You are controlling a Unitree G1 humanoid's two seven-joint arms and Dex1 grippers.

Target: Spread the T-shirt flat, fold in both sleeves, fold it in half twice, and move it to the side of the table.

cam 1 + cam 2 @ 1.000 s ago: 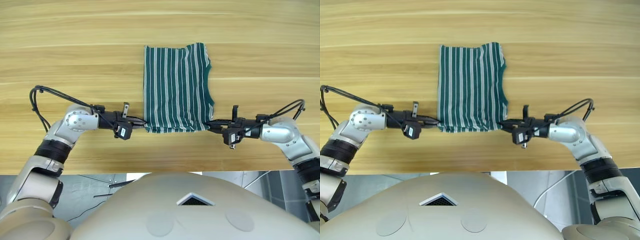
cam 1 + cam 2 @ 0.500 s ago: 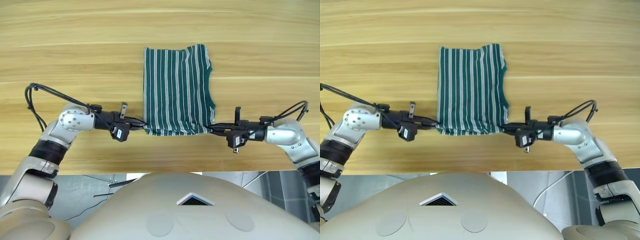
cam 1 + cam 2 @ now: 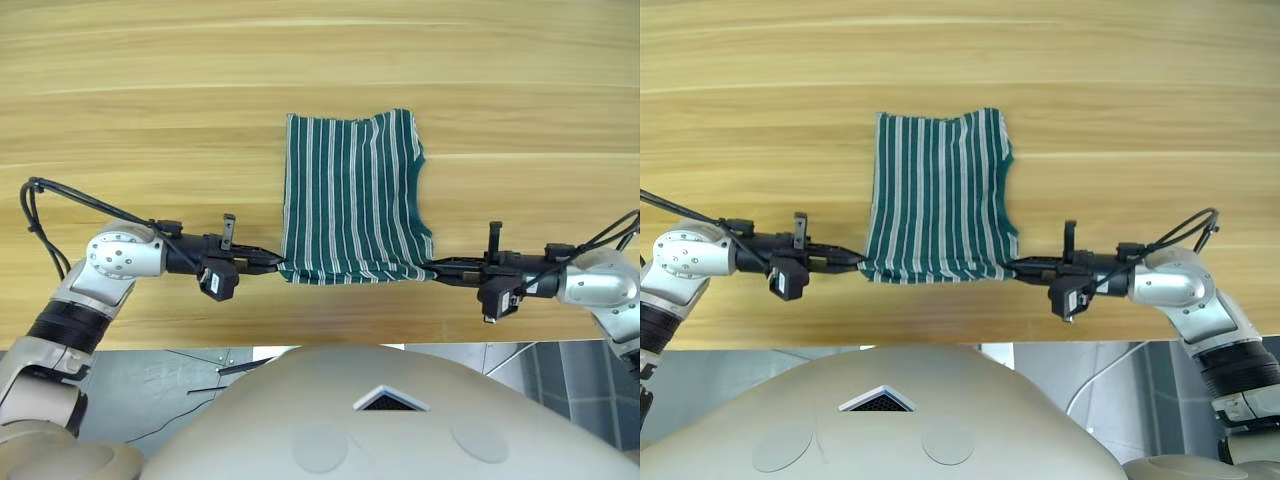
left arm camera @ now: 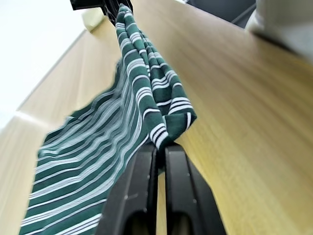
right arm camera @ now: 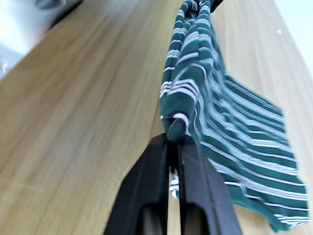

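At mid-frame, shirt (image 3: 352, 195): a green, white-striped upright oblong on the table (image 3: 150, 80), in the middle of both eye views. No sleeve sticks out at either side. Its right edge curves inward partway down.
Lower edge of shirt: stretched taut between the two grippers. The wrist views show it lifted a little off the wood, while the upper part lies flat.
Left gripper (image 3: 272, 265): at the lower left corner of the shirt, arm coming in from the left of the frame. Its fingers (image 4: 142, 171) are pressed together on that corner, with a bunch of cloth pinched at the tips.
Right gripper (image 3: 432, 268): at the lower right corner, arm coming in from the right. Its fingers are likewise clamped on a small fold of cloth.
Done, as I judge it: spreading, and both sleeve folds, since the outline is a broad panel with no sleeve sticking out. How many layers lie in it I cannot tell.
Step in hand: probably the first halving, with both lower corners held ready to carry up over the top edge.
Left to do: likely both halvings, then the move to the table's side. The shirt sits mid-table, not at a side.
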